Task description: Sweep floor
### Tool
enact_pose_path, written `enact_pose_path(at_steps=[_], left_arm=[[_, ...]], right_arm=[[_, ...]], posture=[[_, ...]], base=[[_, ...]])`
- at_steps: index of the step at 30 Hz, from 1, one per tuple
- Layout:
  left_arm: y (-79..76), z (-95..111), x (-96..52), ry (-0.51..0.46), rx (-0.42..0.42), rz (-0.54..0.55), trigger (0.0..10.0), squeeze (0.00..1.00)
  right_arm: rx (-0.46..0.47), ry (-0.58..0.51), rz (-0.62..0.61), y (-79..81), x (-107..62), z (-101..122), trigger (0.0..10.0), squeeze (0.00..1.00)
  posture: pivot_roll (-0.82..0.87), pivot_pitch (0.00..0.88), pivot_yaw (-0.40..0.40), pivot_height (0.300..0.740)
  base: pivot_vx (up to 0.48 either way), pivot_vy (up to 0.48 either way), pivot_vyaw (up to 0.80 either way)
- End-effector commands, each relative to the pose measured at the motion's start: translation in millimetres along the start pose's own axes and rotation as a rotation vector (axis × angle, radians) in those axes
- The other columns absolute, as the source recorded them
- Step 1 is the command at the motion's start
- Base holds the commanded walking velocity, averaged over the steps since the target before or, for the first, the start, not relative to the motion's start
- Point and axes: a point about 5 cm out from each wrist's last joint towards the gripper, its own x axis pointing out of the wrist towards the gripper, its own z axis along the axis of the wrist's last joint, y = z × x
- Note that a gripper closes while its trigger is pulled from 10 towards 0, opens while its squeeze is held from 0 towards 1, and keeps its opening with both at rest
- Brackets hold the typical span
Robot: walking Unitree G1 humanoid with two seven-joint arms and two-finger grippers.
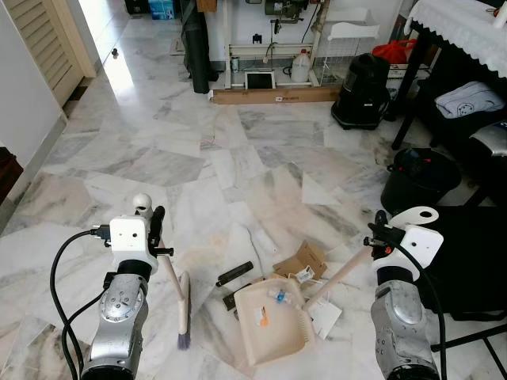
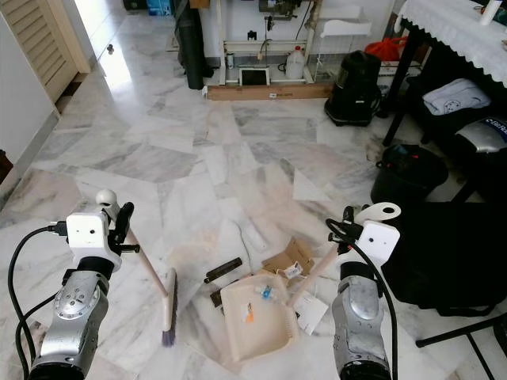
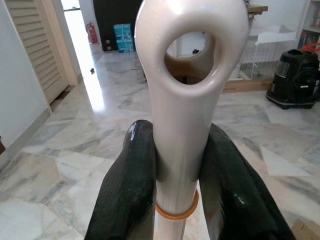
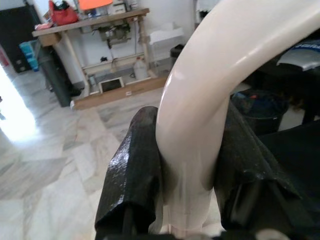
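With the left gripper [image 3: 177, 170] tight on the cream broom [image 1: 176, 289] and the right gripper [image 4: 187, 160] tight on the cream plastic dustpan [image 1: 273, 317], keep the pan flat on the marble floor [image 1: 198, 158] and brush the brown cardboard scrap [image 1: 301, 260] gently in.

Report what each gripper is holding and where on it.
The left gripper is shut on the cream plastic broom, high on its handle just below the hanging loop. The right gripper is shut on the cream plastic dustpan, near its handle's looped top.

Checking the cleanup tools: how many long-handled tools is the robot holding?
2. The broom is in the left gripper, bristles on the floor. The dustpan is held by the right gripper, between the arms.
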Motion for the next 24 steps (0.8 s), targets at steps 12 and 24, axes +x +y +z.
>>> enact_pose_path(at_steps=[12,24], left_arm=[[4.0,3,-2.9,-0.032,-0.021,0.015,10.0,0.00],[4.3,-2,-21.1,-0.010,-0.017,0.004,10.0,0.00]], right_arm=[[-0.028,-0.060,0.046,2.5,-8.2,8,10.0,0.00],[-0.023,-0.061,0.059,5.1,-19.6,10,10.0,0.00]], posture=[[0.01,0.000,0.019,0.740],[0.02,0.000,0.008,0.740]], base=[[0.000,0.000,0.00],[0.000,0.000,0.00]])
